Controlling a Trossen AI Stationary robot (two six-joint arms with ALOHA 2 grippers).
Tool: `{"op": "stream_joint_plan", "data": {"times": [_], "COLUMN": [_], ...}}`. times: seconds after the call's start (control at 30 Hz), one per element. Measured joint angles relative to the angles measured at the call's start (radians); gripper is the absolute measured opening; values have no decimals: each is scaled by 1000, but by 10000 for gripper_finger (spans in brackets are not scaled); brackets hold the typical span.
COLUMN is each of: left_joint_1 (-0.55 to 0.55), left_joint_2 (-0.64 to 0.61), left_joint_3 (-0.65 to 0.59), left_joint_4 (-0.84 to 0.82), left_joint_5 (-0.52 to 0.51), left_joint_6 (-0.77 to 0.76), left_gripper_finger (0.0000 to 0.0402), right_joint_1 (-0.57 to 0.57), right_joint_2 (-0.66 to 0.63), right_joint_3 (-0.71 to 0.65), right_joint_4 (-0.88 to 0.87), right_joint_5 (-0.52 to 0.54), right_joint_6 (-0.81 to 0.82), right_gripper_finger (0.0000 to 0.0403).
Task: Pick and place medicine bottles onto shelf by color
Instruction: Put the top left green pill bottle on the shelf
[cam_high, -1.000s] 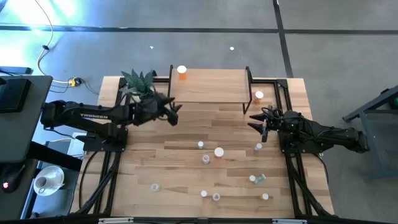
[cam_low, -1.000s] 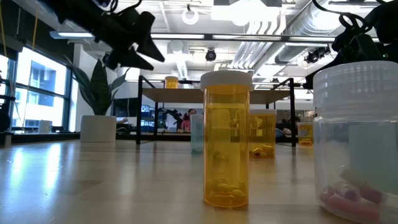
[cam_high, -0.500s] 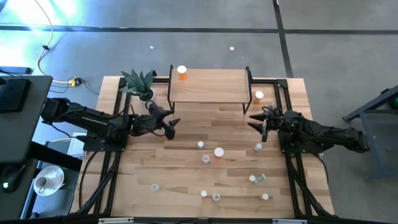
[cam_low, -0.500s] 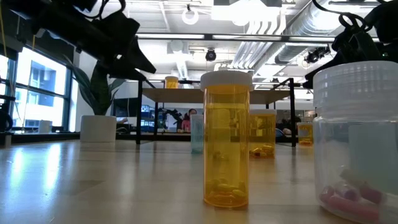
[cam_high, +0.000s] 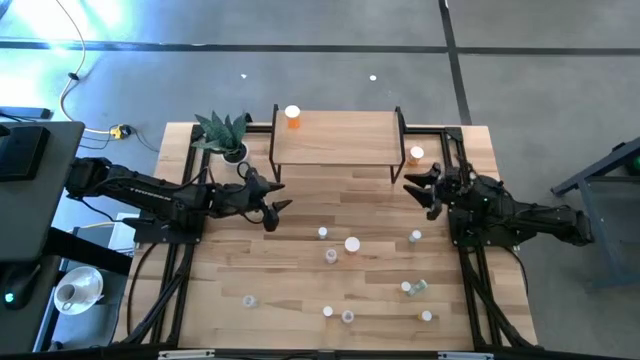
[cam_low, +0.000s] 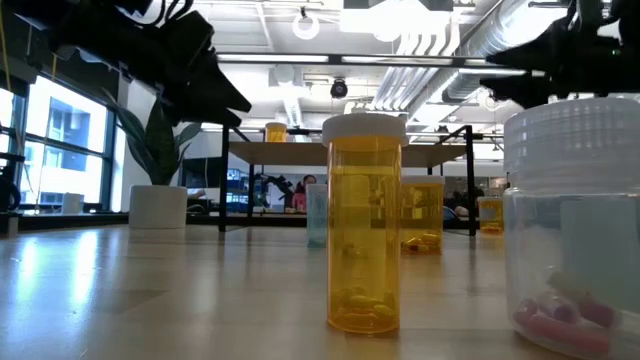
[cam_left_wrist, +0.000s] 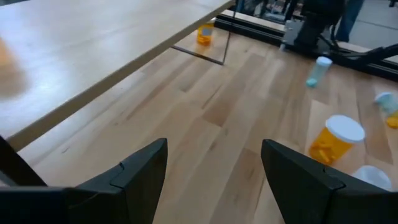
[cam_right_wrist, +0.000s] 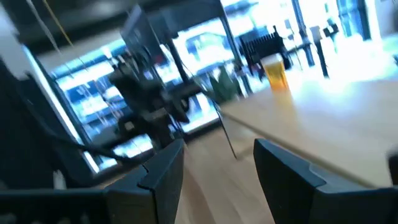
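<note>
The shelf (cam_high: 335, 140) stands at the table's far middle with one orange medicine bottle (cam_high: 292, 116) upright at its far left corner. A second orange bottle (cam_high: 416, 155) stands on the table by the shelf's right legs. Several small bottles, orange (cam_high: 352, 244), clear and pale green (cam_high: 415, 237), are scattered over the table's near half. My left gripper (cam_high: 275, 205) hovers open in front of the shelf's left end, nothing between its fingers (cam_left_wrist: 143, 171). My right gripper (cam_high: 425, 183) hovers open off the shelf's right end, pointing at the shelf and empty.
A potted plant (cam_high: 222, 132) stands at the far left beside the shelf. In the low view an orange bottle (cam_low: 365, 225) and a clear one (cam_low: 575, 230) stand close to the camera. Bare tabletop lies between the shelf and the scattered bottles.
My left gripper has swung from beside the plant toward the table's near edge and sunk a little, then kept still. My right gripper has tipped its fingers upward and shifted slightly toward the far edge. Neither has opened or shut; no bottle has moved.
</note>
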Motion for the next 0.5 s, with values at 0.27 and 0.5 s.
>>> {"op": "stream_joint_plan", "data": {"times": [0.27,0.5], "left_joint_1": [0,0], "left_joint_2": [-6,-9], "left_joint_3": [0,0], "left_joint_4": [26,24], "left_joint_5": [-1,-1], "left_joint_6": [1,26], "left_gripper_finger": [250,250], "right_joint_1": [0,0], "right_joint_2": [56,245], "right_joint_3": [46,184], "right_joint_4": [113,105], "right_joint_5": [-6,-7], "right_joint_6": [-22,-162], "right_gripper_finger": [185,185]}}
